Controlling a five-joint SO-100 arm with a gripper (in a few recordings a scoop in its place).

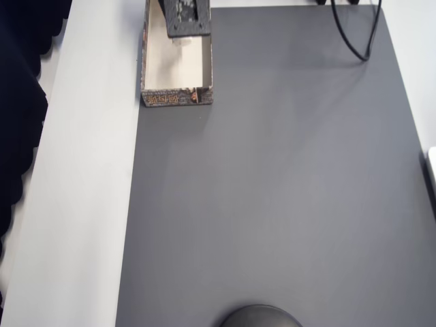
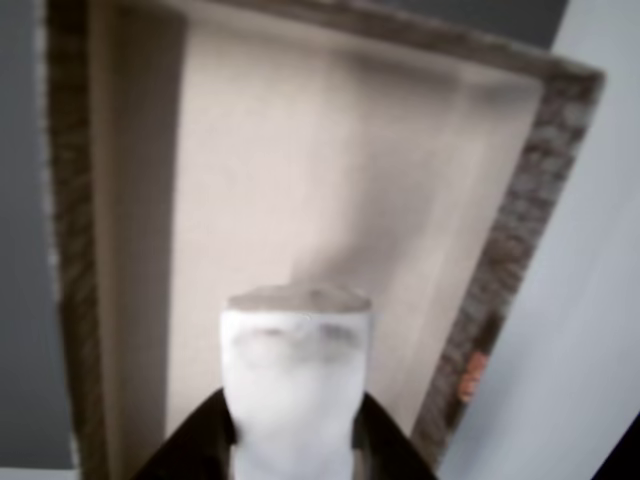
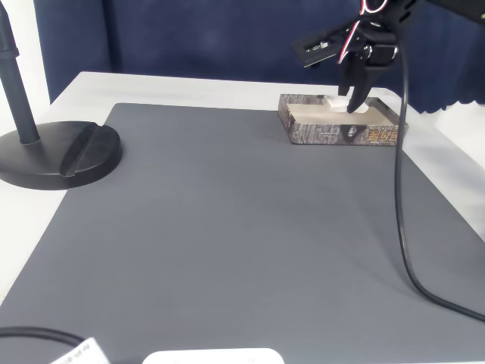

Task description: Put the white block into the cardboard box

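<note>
The cardboard box [image 1: 177,97] lies at the top left corner of the grey mat in the overhead view, its cream inside facing up. My gripper [image 1: 187,17] hangs over its far end. In the wrist view the white block [image 2: 295,390] stands between my two dark fingers, gripper [image 2: 295,435] shut on it, just above the box floor and inside the box walls [image 2: 520,230]. In the fixed view the white block [image 3: 334,101] sits low inside the box [image 3: 341,135], with my gripper [image 3: 354,102] on it.
A grey mat [image 1: 272,204] covers the table, with a white strip [image 1: 88,170] along its left side. A black round stand base [image 3: 61,155] sits at the left of the fixed view. A black cable [image 3: 402,227] trails down the right side.
</note>
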